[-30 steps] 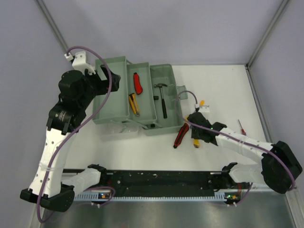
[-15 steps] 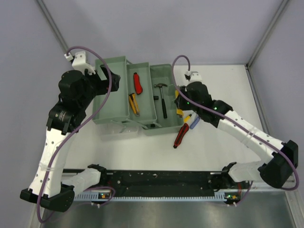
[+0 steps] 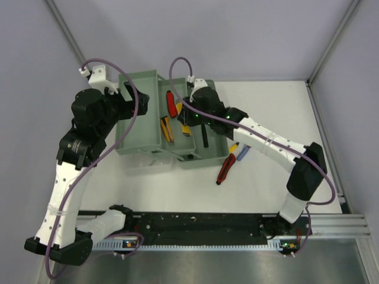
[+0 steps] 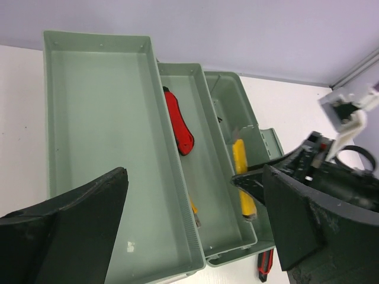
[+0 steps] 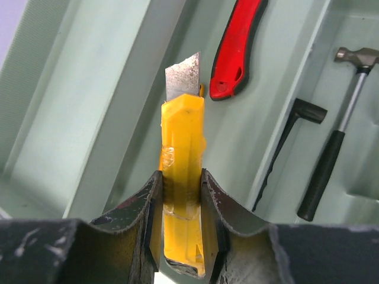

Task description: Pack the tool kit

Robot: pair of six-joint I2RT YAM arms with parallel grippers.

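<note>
Our left gripper (image 4: 177, 177) hangs wide apart over the left tray of the toolbox (image 3: 145, 127). Our right gripper (image 5: 180, 177), clamped on the yellow knife (image 5: 182, 124), has swung from the bench (image 3: 272, 100) to above the middle tray; we judge release comes next.

1. My grey-green rectangular plastic toolbox (image 3: 148, 127) is one plain colour throughout.
2. My yellow plastic utility knife (image 5: 183, 142) shows a bare silver blade.
3. My red-handled tool (image 5: 240, 41), top centre of the right wrist view, is red with black trim.
4. My black-handled hammer (image 5: 330, 160) has a steel-grey head.
</note>
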